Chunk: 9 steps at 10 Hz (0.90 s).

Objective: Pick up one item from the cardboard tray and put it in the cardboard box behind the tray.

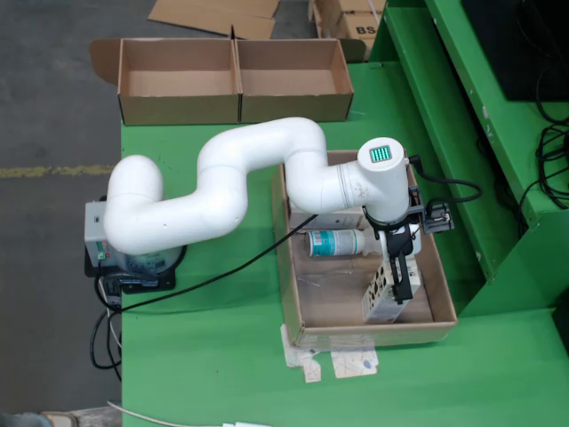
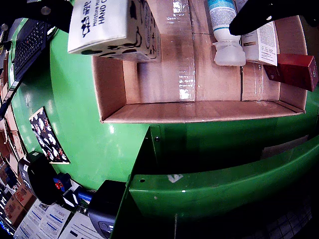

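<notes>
My gripper (image 1: 397, 285) hangs over the front right corner of the cardboard tray (image 1: 292, 294) and is open around a white hand-cream box (image 1: 380, 298) with black print. In the wrist view that box (image 2: 114, 25) fills the upper left, overlapping the tray wall (image 2: 199, 112), with a dark finger (image 2: 50, 10) against its left edge. A teal-and-white bottle (image 1: 336, 243) lies on the tray floor just behind the gripper, and in the wrist view its cap (image 2: 229, 52) points toward the tray wall. The two-compartment cardboard box (image 1: 178, 108) stands empty at the far table edge.
A red carton (image 2: 294, 69) and a white printed carton (image 2: 261, 45) lie in the tray by the bottle. A raised green shelf (image 1: 462, 133) runs along the tray's right side, with cables (image 1: 551, 160) beyond. The arm's base (image 1: 133, 258) sits left of the tray. Paper scraps (image 1: 342, 363) lie before it.
</notes>
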{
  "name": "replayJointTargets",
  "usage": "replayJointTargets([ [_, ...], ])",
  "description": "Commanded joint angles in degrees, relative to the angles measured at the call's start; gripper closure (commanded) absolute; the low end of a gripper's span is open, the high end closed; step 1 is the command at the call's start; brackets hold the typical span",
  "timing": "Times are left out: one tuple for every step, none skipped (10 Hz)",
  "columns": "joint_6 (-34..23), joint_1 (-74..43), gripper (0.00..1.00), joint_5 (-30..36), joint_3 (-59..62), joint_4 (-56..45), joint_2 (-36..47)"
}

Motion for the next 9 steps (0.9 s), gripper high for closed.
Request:
replayJointTargets([
  [0.2,-0.3,0.0,-0.3,1.5,0.8,1.4],
  [0.2,-0.3,0.0,-0.3,1.5,0.8,1.4],
  [0.2,-0.3,0.0,-0.3,1.5,0.8,1.4],
  [0.2,-0.3,0.1,-0.3,1.5,0.8,1.4],
  [0.2,-0.3,0.2,-0.3,1.5,0.8,1.4],
  [0.2,-0.3,0.3,-0.3,1.5,0.8,1.4],
  [0.2,-0.3,0.4,-0.3,1.5,0.8,1.4],
  [0.2,-0.3,0.5,-0.3,1.5,0.8,1.4],
  [0.2,-0.3,0.6,-0.3,1.5,0.8,1.4],
])
